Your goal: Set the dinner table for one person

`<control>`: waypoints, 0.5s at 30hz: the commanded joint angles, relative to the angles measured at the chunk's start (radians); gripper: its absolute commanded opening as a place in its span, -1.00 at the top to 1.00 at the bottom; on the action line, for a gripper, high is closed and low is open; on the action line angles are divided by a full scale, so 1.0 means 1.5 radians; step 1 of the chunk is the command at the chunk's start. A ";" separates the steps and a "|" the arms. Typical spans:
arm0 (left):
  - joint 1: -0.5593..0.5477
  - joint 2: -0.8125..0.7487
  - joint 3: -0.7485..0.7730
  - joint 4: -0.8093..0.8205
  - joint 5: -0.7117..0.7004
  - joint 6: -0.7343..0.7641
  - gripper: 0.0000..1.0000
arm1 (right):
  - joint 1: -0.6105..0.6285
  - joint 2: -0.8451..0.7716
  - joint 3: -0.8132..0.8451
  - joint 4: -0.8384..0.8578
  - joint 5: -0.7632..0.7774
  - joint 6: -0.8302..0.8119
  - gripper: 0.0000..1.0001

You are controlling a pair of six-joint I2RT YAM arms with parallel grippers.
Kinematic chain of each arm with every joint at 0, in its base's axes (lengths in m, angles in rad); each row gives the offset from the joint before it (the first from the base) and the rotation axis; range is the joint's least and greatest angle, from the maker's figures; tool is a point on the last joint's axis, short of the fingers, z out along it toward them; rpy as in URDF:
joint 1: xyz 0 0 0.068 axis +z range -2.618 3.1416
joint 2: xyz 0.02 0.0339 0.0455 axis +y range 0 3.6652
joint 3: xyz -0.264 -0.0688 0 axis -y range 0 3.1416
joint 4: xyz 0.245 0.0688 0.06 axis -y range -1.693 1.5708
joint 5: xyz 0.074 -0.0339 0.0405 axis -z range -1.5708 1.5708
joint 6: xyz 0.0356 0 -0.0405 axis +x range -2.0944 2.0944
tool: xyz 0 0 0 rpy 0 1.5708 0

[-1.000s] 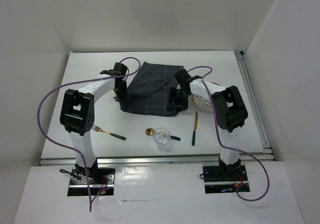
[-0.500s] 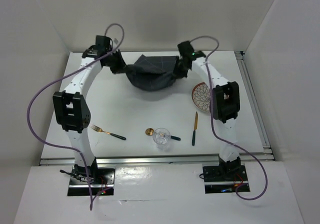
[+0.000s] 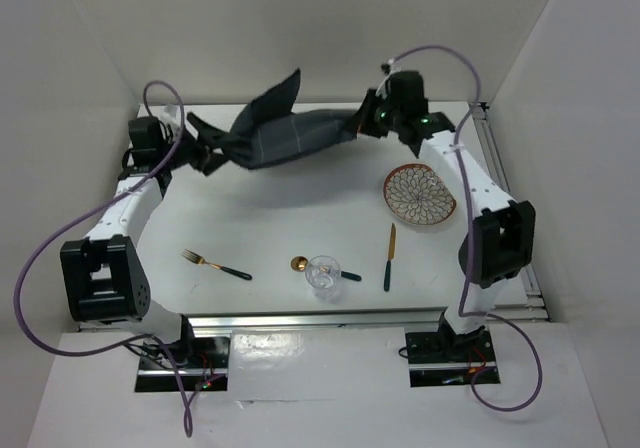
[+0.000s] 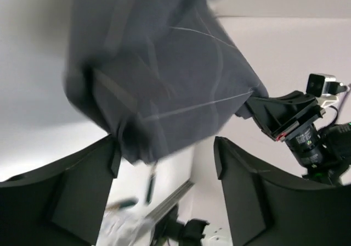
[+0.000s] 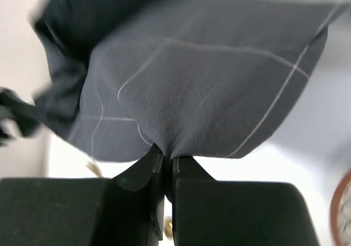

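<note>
Evidently for spreading as a place mat, the dark cloth [image 3: 290,138] hangs stretched above the far half of the white dinner table [image 3: 270,218], the right gripper [image 5: 163,159] pinching 1 edge, the left gripper [image 4: 164,150] with fingers parted wide beside the other.

- A plain white back wall [image 3: 330,28] rises behind the table's [image 3: 300,218] far edge.
- White side walls [image 3: 60,88] close in left and right.
- A metal rail [image 3: 300,320] lines its near edge.
</note>
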 commanded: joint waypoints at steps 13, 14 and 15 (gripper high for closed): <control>-0.156 0.166 0.222 -0.512 -0.503 0.383 0.32 | 0.039 0.061 -0.192 -0.046 0.016 -0.021 1.00; -0.172 0.182 0.233 -0.519 -0.518 0.395 0.24 | 0.039 0.061 -0.192 -0.052 0.022 -0.021 1.00; -0.189 0.197 0.245 -0.527 -0.547 0.404 0.09 | 0.039 0.061 -0.184 -0.052 0.022 -0.021 1.00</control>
